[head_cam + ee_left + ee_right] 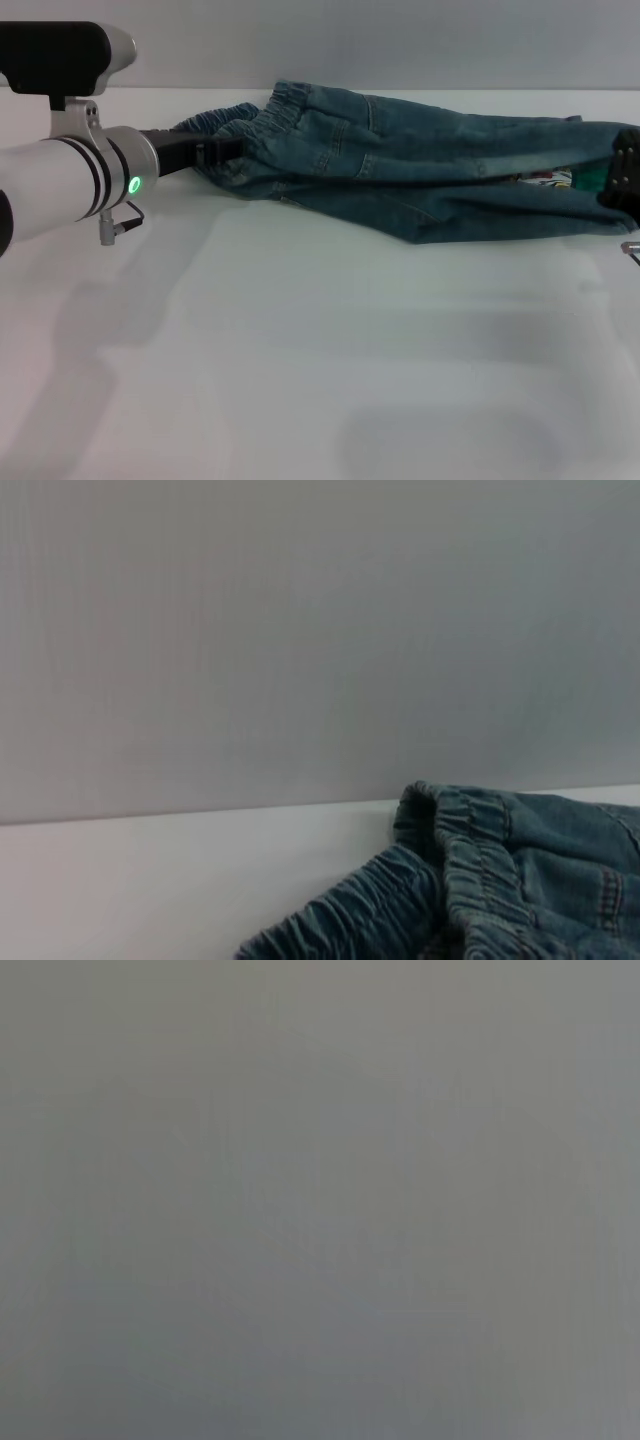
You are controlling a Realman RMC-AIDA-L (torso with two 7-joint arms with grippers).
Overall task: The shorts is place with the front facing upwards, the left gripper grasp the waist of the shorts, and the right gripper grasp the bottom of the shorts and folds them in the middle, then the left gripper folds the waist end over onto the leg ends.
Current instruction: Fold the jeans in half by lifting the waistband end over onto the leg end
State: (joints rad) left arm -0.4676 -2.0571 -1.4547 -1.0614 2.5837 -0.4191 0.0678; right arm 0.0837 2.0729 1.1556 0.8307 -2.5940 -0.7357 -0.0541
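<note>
Much of the action is hidden here. The right gripper [622, 172] shows only as a dark studded block cut off by the right edge of the head view, pressed into the leg ends [585, 190] of the shorts [420, 165], and its jaws are shut. The right wrist view gives nothing but a flat grey blur. The left gripper [222, 150] reaches in from the left on its silver-white arm with black bands and a glowing green light; its black fingers disappear into the gathered waist [262, 118], spread wide on the cloth there. The shorts are faded blue denim, stretched long and lying between the two grippers across the far part of the white table [300, 350], sagging in soft creases along the lower edge. The waist is a ruffled elastic band, bunched into tight ridges, seen close in the left wrist view [470, 880] against a plain grey wall [300, 630]. A bit of patterned lining peeks out near the leg ends.
</note>
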